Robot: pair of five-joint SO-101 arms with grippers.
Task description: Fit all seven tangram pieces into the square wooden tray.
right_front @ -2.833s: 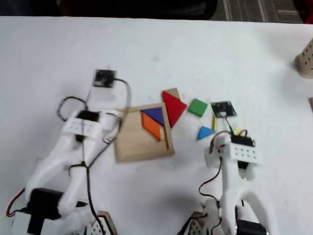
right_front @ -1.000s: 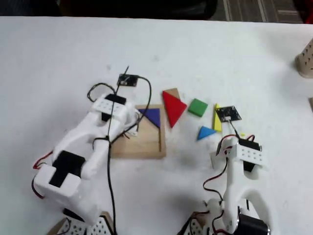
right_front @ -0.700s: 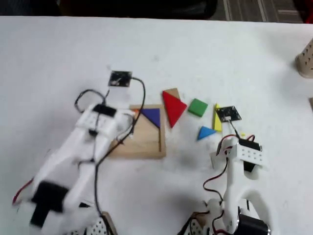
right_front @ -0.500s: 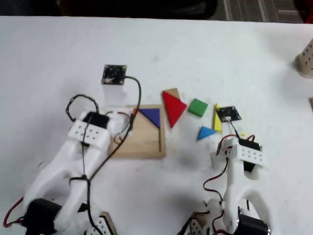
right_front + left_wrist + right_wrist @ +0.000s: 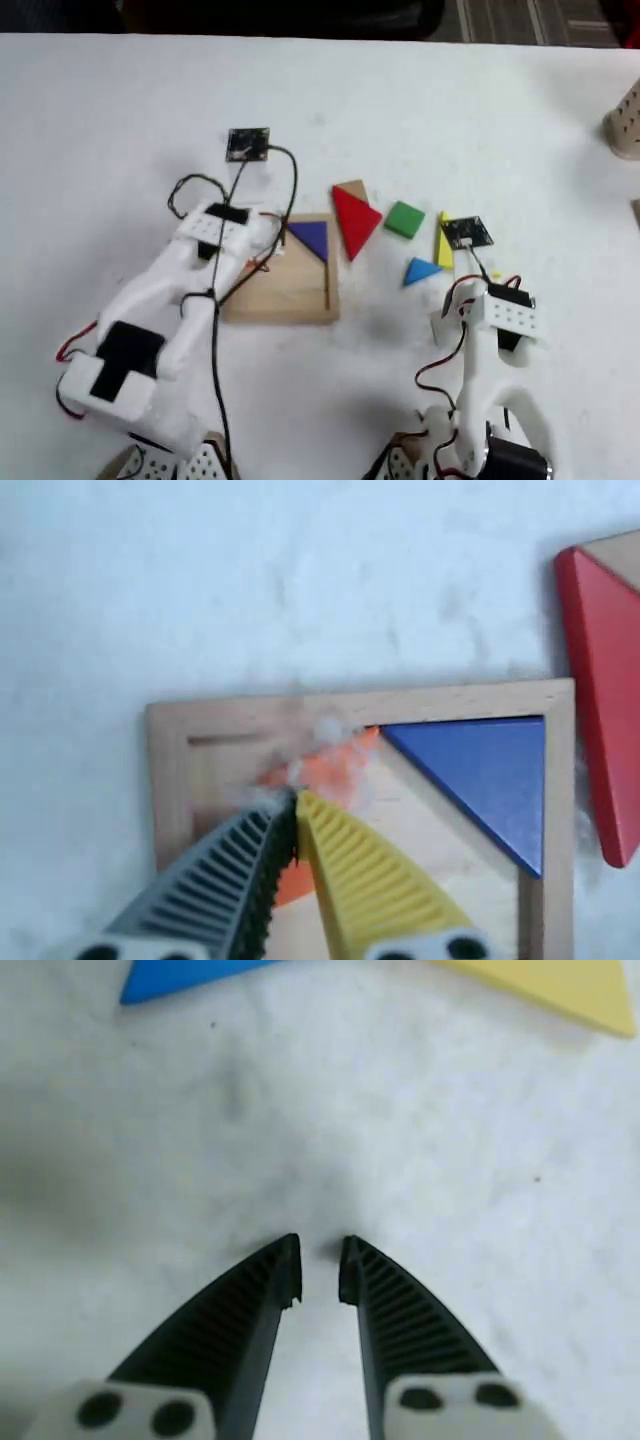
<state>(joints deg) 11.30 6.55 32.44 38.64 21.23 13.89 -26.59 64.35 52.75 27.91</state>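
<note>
2 of 7 in tray (image 5: 290, 300): blue triangle (image 5: 310, 238) at far right corner, orange piece (image 5: 325, 770) near far left corner. left gripper (image 5: 295, 808) tips together, on orange piece. red triangle (image 5: 355, 222), tan piece (image 5: 352, 187), green square (image 5: 404, 219), yellow triangle (image 5: 441, 240), small blue triangle (image 5: 420, 270) loose on tabletop off tray's right edge. right gripper (image 5: 320, 1260) slightly apart, empty.

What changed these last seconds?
The left gripper swung in over the tray, which squared up and slid left; the orange piece shifted left inside it. The right gripper backed off, uncovering the yellow piece. Red triangle, green square and small blue triangle stayed.
</note>
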